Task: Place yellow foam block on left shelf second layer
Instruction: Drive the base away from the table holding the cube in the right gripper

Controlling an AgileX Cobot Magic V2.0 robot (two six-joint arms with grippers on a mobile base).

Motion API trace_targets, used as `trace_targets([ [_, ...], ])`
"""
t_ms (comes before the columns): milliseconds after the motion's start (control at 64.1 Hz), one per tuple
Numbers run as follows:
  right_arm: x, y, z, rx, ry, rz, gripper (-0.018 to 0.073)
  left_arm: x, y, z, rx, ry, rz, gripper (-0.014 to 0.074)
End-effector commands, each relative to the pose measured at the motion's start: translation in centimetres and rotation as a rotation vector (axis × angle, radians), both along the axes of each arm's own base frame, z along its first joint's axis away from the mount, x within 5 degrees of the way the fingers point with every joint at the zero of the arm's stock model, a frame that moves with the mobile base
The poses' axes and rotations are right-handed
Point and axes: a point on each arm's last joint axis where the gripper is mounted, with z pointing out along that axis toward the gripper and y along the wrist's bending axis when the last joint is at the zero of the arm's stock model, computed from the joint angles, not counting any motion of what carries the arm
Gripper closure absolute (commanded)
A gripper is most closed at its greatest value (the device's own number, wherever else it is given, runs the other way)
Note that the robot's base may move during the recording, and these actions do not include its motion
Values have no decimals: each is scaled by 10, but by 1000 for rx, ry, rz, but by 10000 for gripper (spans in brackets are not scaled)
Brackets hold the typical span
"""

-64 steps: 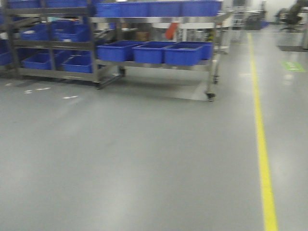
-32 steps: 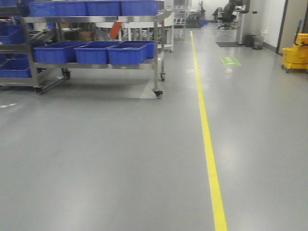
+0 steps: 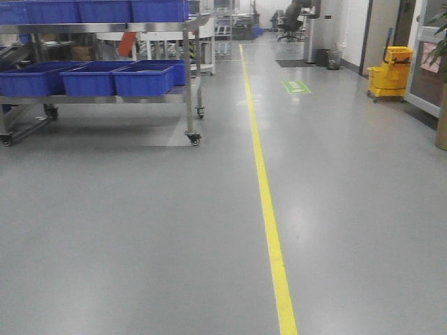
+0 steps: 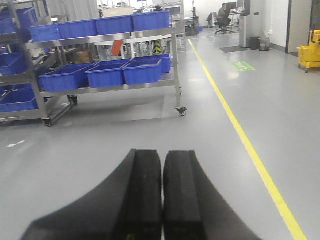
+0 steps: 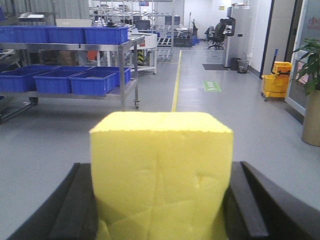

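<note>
The yellow foam block (image 5: 161,170) fills the middle of the right wrist view, squeezed and creased between the two black fingers. My right gripper (image 5: 161,167) is shut on it and holds it in the air above the grey floor. My left gripper (image 4: 162,155) is shut and empty, its two black fingers pressed together. Neither gripper shows in the front view. A steel wheeled shelf rack (image 3: 98,99) with blue bins (image 3: 143,79) stands far off at the upper left. It also shows in the left wrist view (image 4: 110,89) and the right wrist view (image 5: 65,96).
A second rack with blue bins (image 4: 20,97) stands further left. A yellow floor line (image 3: 269,223) runs away down the aisle. A yellow mop bucket (image 3: 391,70) and a potted plant (image 5: 310,65) stand at the right wall. A green floor mark (image 3: 297,86) lies beyond.
The front view has swung to the right. The shelf rack and the yellow line have shifted left in the frame, and the mop bucket has come further into view.
</note>
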Motion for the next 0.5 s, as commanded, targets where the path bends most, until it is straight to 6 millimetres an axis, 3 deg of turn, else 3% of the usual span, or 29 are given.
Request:
trace_targets([
  [0,-2,0,16,-7,-112,-6,145,-1,-1,1,-11,-78,-16,460],
  [484,-2,0,16,-7,-112,-6,145,-1,-1,1,-11,-78,-16,460],
])
